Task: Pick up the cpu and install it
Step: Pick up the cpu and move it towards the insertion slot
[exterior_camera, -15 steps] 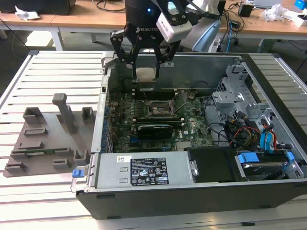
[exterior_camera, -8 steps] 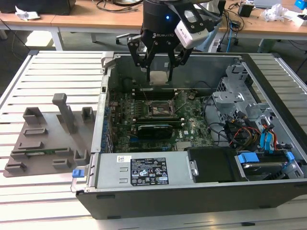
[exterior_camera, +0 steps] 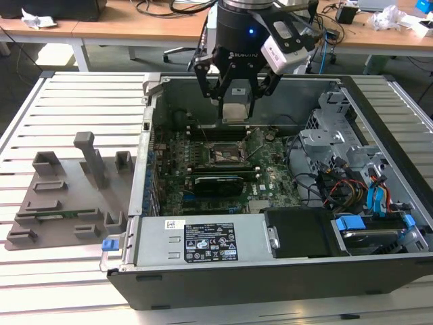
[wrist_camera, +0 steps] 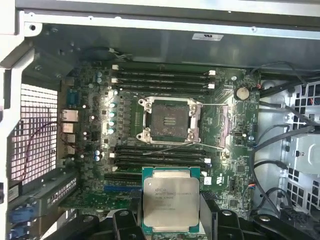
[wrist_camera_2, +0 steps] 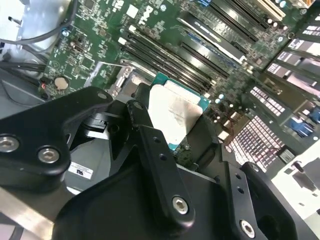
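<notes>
Hand [exterior_camera: 235, 103] clamped on the cpu [wrist_camera: 171, 205] by its edges, chip held aloft inside the open computer case [exterior_camera: 203, 288], over the motherboard [wrist_camera: 235, 150], just short of the silver-framed socket [wrist_camera: 169, 120], not seated.

Black glossy arm body [exterior_camera: 233, 24] with a small blue light [exterior_camera: 252, 30] and white lettering [exterior_camera: 242, 55]. Above the fingers [wrist_camera_2: 155, 165] sits a grey-white camera box [exterior_camera: 284, 47]. The black linkage bars carry silver screws [wrist_camera_2: 180, 204].

The slatted white bench [exterior_camera: 74, 88] carried an open computer case [exterior_camera: 270, 288]; a grey moulded tray [exterior_camera: 67, 195] lay beside it, on the exterior view's left.
</notes>
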